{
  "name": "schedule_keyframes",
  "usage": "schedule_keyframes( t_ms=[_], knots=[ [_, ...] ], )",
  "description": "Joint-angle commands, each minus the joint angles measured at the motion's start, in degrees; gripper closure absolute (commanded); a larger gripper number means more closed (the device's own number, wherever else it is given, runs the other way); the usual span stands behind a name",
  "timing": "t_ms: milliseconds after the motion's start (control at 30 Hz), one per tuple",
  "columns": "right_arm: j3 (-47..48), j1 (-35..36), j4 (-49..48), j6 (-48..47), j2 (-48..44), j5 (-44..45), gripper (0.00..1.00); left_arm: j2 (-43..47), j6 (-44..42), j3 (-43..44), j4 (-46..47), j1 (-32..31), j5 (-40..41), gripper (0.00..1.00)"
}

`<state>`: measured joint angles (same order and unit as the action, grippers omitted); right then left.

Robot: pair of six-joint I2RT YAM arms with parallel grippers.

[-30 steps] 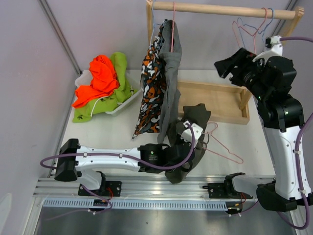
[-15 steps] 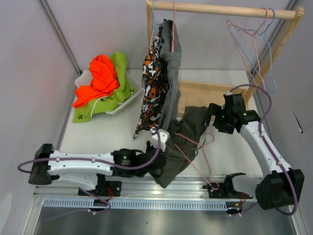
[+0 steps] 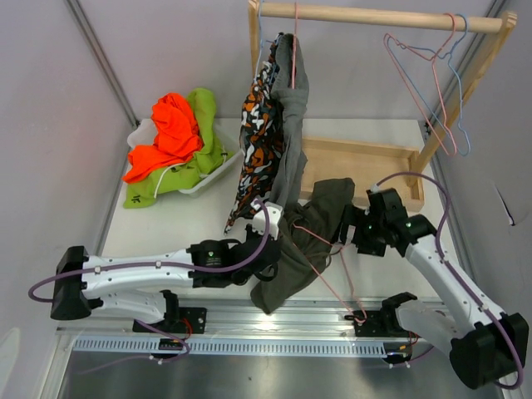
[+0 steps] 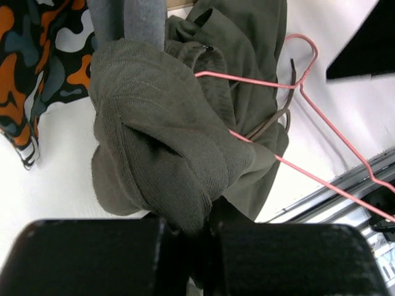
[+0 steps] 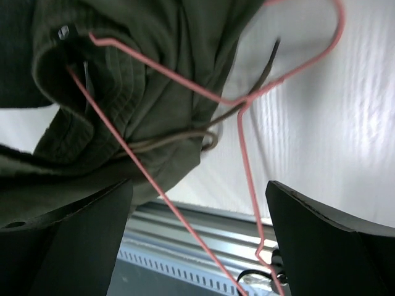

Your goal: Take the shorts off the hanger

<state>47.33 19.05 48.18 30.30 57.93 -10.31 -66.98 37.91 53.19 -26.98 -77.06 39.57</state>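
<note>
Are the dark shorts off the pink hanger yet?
No. The pink hanger threads through the dark shorts, which the left gripper pinches.

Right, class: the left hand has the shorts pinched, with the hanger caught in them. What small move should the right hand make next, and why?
Probably shut the right hand on the hanger. Its jaws stand open with the pink wire running between them, while the left hand pinches the shorts. Pinning the wire should let the left hand pull the cloth free.

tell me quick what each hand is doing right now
Left hand: shut on the dark olive shorts.
Right hand: open, nothing gripped; pink wire hanger passes in front of it.
</note>
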Motion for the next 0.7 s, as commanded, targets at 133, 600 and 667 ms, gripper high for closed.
schedule_keyframes(
  t_ms=[133, 600, 667],
  knots=[
    [-11.89, 6.17, -2.04, 10.03, -6.69, -0.86, 0.05, -1.14, -2.75, 4.29, 5.19, 0.94, -0.73, 1.0],
    [-24.39, 10.31, -11.0, 17.24, -10.65, 1.16, 0.65, 4.14, -3.63, 6.13, 1.58, 2.09, 0.07, 1.0],
    [-24.66, 10.66, -12.06, 17.59, -10.03, 1.25, 0.91, 4.66, -3.63, 5.44, 0.97, 2.44, 0.24, 1.0]
  ],
)
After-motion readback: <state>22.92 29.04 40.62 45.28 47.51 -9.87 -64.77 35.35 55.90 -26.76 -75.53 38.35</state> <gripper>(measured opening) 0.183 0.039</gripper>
